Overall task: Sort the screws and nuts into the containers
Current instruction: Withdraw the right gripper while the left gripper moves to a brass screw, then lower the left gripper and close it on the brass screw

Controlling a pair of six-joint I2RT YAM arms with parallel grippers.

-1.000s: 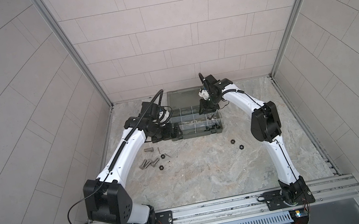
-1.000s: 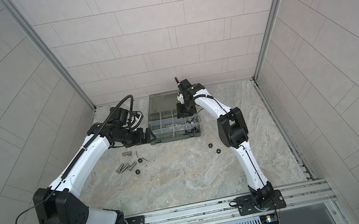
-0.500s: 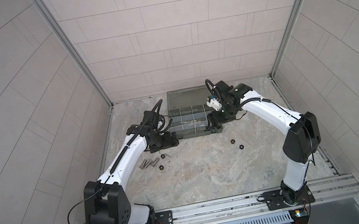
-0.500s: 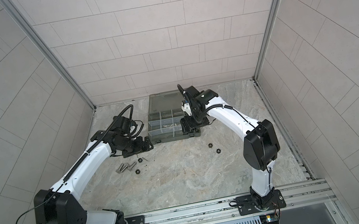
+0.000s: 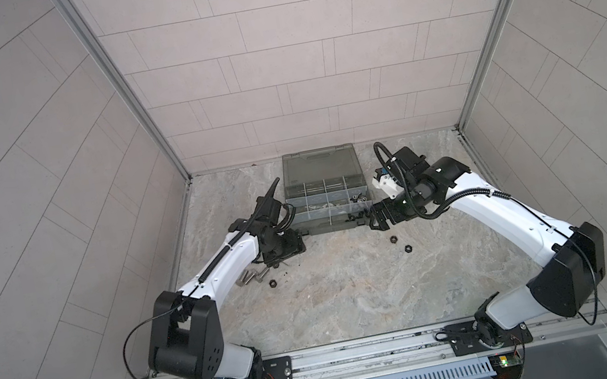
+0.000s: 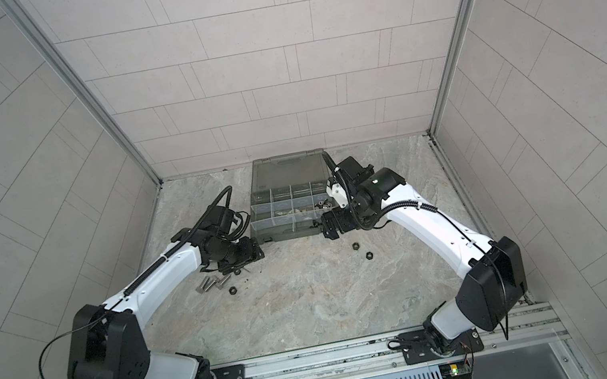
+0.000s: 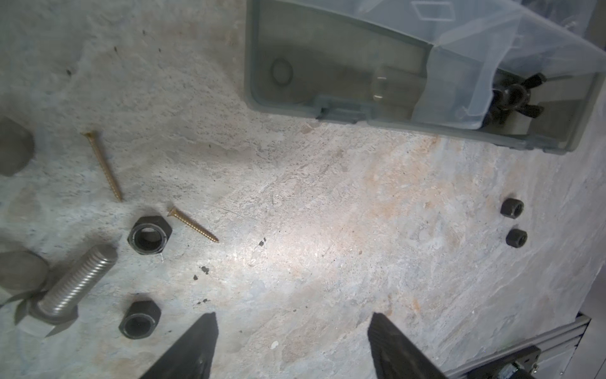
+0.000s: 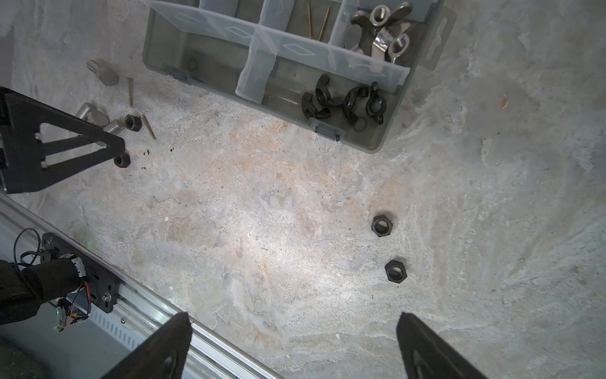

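case (image 5: 326,195): translucent grey-green, lid folded flat behind so the compartments lie bare to a reach from above; stands at the back of the worktop (image 5: 334,303), between the two arms. stock in the case: black wing nuts (image 8: 344,101) in the near right corner compartment, silver wing nuts (image 8: 380,29) in the one behind it, screws (image 8: 317,19) in the next along, like kept with like. whether any compartment holds bolts or hex nuts cannot be told. loose, left group: bolts (image 7: 75,282), left hex nuts (image 7: 149,234) and loose screws (image 7: 103,165), close together on the worktop in front of the case's left corner. loose, right group: right hex nuts (image 8: 382,225), a pair side by side, apart from the case. left claw (image 7: 292,315): released, nothing between its jaws, over bare worktop just beside the left group; judged placed to pick from it. right claw (image 8: 293,315): spread wide, empty, near the case's right front corner with the right pair ahead of it, judged its likely next pick. sorting judged partly done.
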